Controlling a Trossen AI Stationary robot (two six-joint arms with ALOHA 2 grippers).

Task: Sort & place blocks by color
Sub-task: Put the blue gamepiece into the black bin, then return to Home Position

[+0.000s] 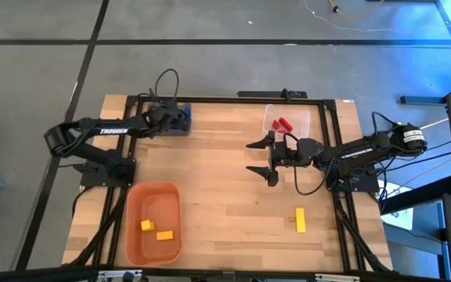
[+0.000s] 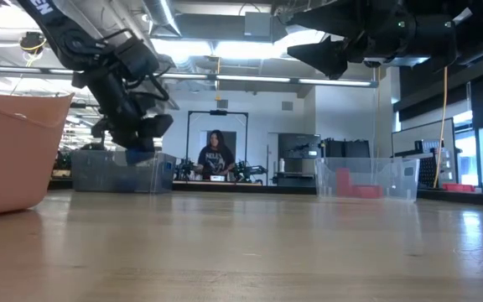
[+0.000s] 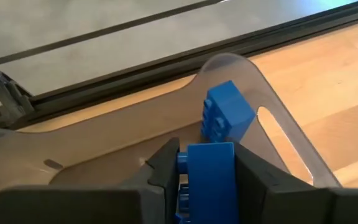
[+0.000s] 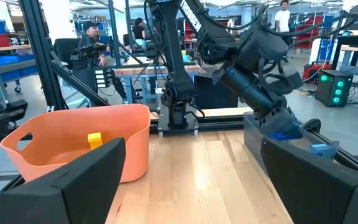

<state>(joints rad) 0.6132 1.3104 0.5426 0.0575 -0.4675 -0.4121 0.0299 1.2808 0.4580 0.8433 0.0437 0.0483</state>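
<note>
While my left gripper point(image 3: 207, 180) hangs over the grey bin point(image 1: 180, 125) at the table's far left, its fingers pinch a blue block point(image 3: 210, 180); another blue block point(image 3: 227, 117) lies inside. My right gripper point(image 1: 258, 159) hovers wide open, holding nothing, near the clear bin point(image 1: 304, 119).

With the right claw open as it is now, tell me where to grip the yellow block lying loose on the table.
Grip the yellow block across its two long sides, near its middle, coming straight down from above. It lies flat and alone on the bare table, elongated, long axis running toward the front edge. The right claw would likely need to turn so its fingers span the narrow width.
</note>
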